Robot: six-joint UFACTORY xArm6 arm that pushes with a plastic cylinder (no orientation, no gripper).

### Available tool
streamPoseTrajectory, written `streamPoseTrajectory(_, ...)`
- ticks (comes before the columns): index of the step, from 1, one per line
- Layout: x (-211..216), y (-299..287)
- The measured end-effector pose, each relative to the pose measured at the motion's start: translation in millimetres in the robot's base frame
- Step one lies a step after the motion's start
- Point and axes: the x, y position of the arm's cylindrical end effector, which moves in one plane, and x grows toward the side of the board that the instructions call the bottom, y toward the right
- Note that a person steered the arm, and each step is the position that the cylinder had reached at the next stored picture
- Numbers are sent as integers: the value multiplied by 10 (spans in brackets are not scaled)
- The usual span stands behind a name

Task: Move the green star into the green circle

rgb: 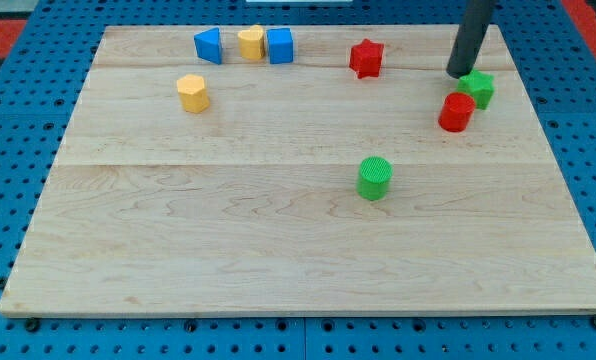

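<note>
Right now my tip (459, 73) sits near the view's top right corner of the board (278, 250), just beside the green star (478, 88), on the star's upper-left side. It looks to be touching the star or a hair off it; I cannot tell which from this angle. Being a bare rod, it clamps on nothing and carries nothing. The star lies toward the view's right and slightly toward the bottom of my tip, with the red cylinder (456, 112) pressed against its lower-left edge. The green circle (375, 178) stands well apart, down and to the view's left of the star, near the board's middle. That is the trouble: I judge that the push must run down-left, yet my tip stands on the star's upper-left flank, so pushing from here would send it down-right, toward the board's edge. I would want my tip round on the star's upper-right side first. The red cylinder also sits roughly on the line to the circle and may get shoved along. The red star (366, 58) and the yellow and blue blocks farther left are out of the way.
</note>
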Motion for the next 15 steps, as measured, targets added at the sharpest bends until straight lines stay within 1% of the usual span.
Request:
streamPoseTrajectory(1,315,193)
streamPoseTrajectory(2,858,-52)
streamPoseTrajectory(3,1122,-370)
streamPoseTrajectory(5,1061,15)
streamPoseTrajectory(6,1023,15)
streamPoseTrajectory(7,1087,-14)
streamPoseTrajectory(9,1513,-98)
streamPoseTrajectory(10,1562,386)
streamPoseTrajectory(11,1567,-39)
streamPoseTrajectory(12,1680,-119)
streamPoseTrajectory(13,1707,477)
streamPoseTrajectory(14,2109,690)
streamPoseTrajectory(15,2330,302)
